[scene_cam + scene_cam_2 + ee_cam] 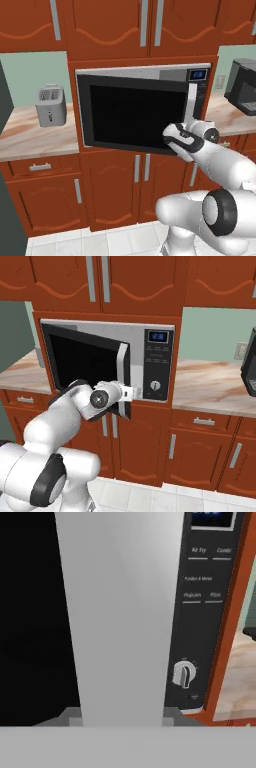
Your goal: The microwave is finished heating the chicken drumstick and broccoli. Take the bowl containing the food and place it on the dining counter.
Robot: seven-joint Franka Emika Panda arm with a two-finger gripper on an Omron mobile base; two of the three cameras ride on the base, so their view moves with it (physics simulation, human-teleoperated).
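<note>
The microwave (pixel 150 70) is built in between red-brown cabinets, and its black glass door (pixel 135 115) is swung partly open. My gripper (pixel 132 392) is at the lower end of the door's silver handle (pixel 123 373), by the door's free edge. Its fingers are hidden against the handle, so I cannot tell how they stand. In the hand view the handle (pixel 122 612) is very close, with the control panel (pixel 200 612) and its knob (pixel 184 674) to the right. The bowl, drumstick and broccoli are hidden behind the door. The dining counter is out of view.
A silver toaster (pixel 50 105) stands on the marbled counter (pixel 30 137) to the left. A black coffee machine (pixel 242 86) sits on the counter (pixel 210 386) to the right. Cabinets close in above and below, and a dark tall panel (pixel 7 150) stands at the far left.
</note>
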